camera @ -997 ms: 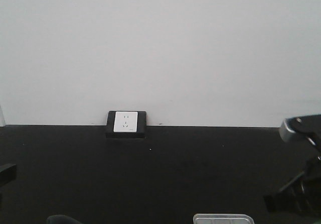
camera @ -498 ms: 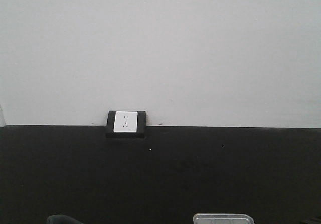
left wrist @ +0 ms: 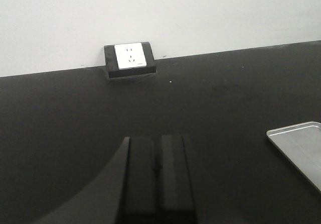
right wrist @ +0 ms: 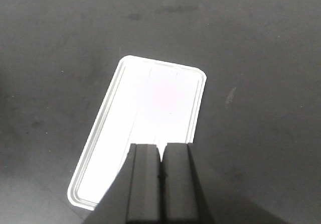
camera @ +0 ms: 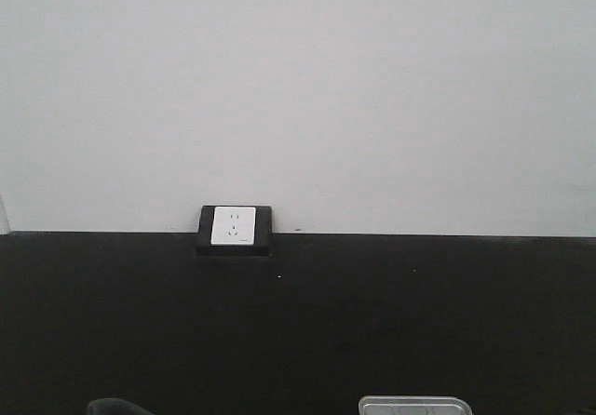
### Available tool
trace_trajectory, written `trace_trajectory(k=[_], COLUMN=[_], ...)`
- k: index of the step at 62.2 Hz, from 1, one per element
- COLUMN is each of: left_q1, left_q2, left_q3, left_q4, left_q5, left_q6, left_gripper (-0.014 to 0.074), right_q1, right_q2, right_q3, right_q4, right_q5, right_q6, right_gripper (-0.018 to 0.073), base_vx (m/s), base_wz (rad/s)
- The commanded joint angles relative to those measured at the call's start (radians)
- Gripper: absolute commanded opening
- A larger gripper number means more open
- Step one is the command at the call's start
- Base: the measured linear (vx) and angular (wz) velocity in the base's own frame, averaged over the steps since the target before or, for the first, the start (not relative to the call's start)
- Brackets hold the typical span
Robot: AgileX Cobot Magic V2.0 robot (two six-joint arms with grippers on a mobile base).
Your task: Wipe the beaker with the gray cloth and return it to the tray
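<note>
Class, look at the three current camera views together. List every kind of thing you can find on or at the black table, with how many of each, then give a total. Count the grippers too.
Metal tray: 1
Wall socket in its black frame: 1
Robot grippers: 2, the left gripper and the right gripper, both with jaws closed on nothing
Beaker: 0 in view
Gray cloth: 1 in view
Total: 5

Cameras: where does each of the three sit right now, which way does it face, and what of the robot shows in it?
Front: looks level across the black table at the white wall and socket; tray rim at bottom edge; no arm shows.
Left wrist: low, facing the wall; left gripper, jaws together; socket, tray corner.
Right wrist: looks down over the right gripper, jaws together, onto the tray.
Shared: all three see the tray.
</note>
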State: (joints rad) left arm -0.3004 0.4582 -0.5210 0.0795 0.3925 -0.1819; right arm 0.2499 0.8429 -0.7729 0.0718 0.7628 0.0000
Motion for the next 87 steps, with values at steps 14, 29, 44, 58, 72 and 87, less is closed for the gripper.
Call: trace_trajectory(k=[14,29,44,58,72,87], left_q1=[0.072,0.237,0.260,0.260,0.264,0.264], left_q2=[-0.055,-0.211,-0.356,-0.418,-0.498,-0.495], left_q3=[0.086,0.379,0.578,0.579,0.579,0.579], left_q4=[0.013,-0.049,-0.046,-0.049,-0.091,-0.091], left_q5=[-0.230,-0.512,-0.558,-0.453,-0.463,-0.466], left_q6=[-0.012,-0.001,0.035,0.046,0.046,0.046], left_gripper=[-0.0006,-0.0006,-0.0006,-0.0006,-0.0006,-0.0006], right_q1=[-0.006,-0.006,-0.006,-0.006,-0.006,-0.006], right_q2=[-0.008,-0.008,-0.008,-0.008,-0.008,-0.008], right_q3=[-0.029,-0.029,-0.029,-0.029,-0.029,-0.029], right_q4=[-0.001,-0.001,-0.001,-0.001,-0.001,-0.001], right_q5=[-0.062,-0.062,-0.062,-0.058,-0.059,-0.058], right_q6=[-0.009,-0.009,-0.009,-0.009,-0.009,-0.009], right_gripper=[-0.0012,-0.0012,-0.0012,-0.0012,-0.0012,-0.0012], base_vx=[0.00,0.00,0.00,0.00,0.00,0.00], base_wz=[0.00,0.00,0.00,0.00,0.00,0.00])
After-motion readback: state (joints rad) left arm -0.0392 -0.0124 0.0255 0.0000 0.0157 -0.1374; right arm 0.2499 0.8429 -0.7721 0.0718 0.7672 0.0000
